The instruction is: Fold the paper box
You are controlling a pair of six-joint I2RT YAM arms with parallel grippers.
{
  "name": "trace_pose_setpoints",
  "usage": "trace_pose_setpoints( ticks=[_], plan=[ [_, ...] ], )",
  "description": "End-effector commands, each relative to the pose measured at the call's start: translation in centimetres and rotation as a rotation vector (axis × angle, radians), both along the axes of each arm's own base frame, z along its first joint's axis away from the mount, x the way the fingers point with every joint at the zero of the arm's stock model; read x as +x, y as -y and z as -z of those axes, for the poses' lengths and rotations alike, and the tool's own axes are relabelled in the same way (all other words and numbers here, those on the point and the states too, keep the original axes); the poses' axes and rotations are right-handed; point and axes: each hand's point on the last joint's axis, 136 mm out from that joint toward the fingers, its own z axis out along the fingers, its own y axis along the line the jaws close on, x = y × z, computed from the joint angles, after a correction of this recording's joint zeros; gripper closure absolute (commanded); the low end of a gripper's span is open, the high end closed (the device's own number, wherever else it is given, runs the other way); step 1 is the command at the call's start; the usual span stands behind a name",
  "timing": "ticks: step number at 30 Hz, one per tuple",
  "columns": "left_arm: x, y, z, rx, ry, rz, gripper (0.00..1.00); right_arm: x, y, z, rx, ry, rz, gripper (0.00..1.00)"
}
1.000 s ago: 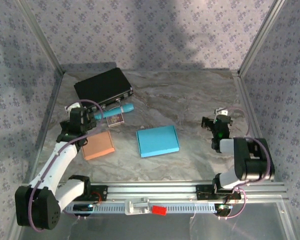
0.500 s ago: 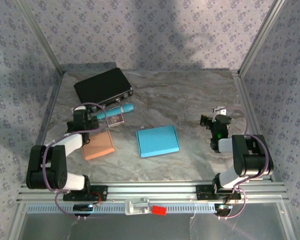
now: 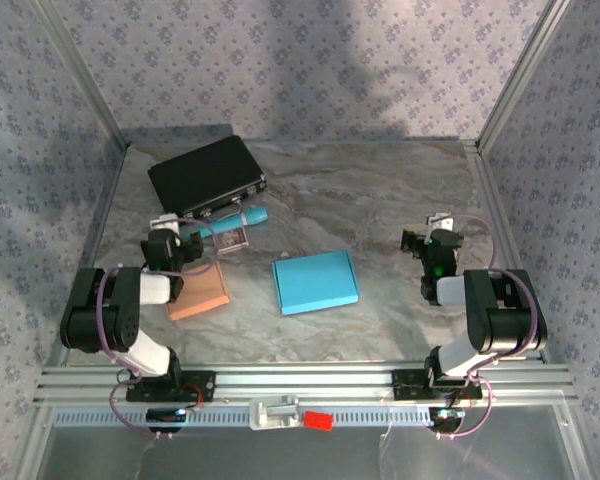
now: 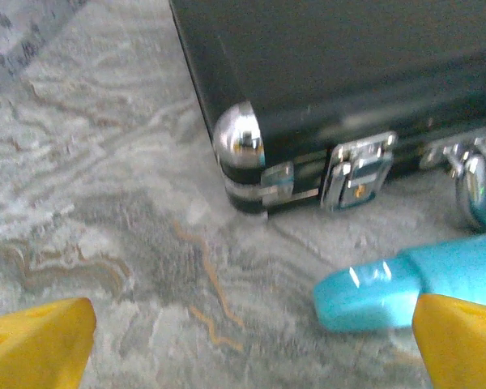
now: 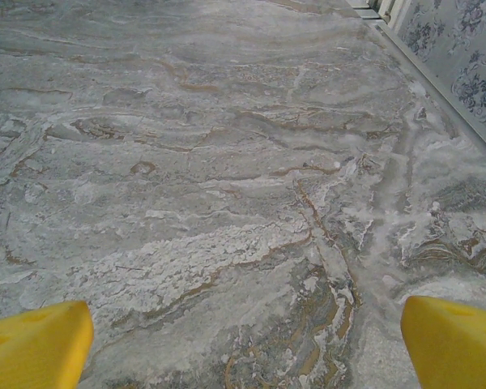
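Blue paper box [image 3: 316,282] lies closed mid-table, looks already folded, nothing obviously left; left gripper [image 3: 186,247] and right gripper [image 3: 429,239] both wide open, empty, well apart from it.

No readable text or labels.
The small card [image 3: 230,240] beside the black case [image 3: 206,175] bears markings too small to read.

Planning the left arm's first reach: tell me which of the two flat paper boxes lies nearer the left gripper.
The orange-brown box, just beside the left gripper. The blue box lies farther off, out to the right.
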Motion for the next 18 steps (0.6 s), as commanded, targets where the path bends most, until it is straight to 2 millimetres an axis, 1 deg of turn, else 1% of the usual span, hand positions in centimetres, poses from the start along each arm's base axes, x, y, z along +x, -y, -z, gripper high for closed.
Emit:
trace_pose_setpoints(
  ticks=[1,18],
  plan=[
    [1.17,-0.1,-2.55,0.002,0.103,0.005,0.0,0.87,0.18,-1.41,-0.019,0.044,0.008,0.01],
    [1.16,-0.1,-2.49,0.005,0.101,0.006,0.0,0.75,0.28,-1.47,-0.028,0.05,0.017,0.01]
  ],
)
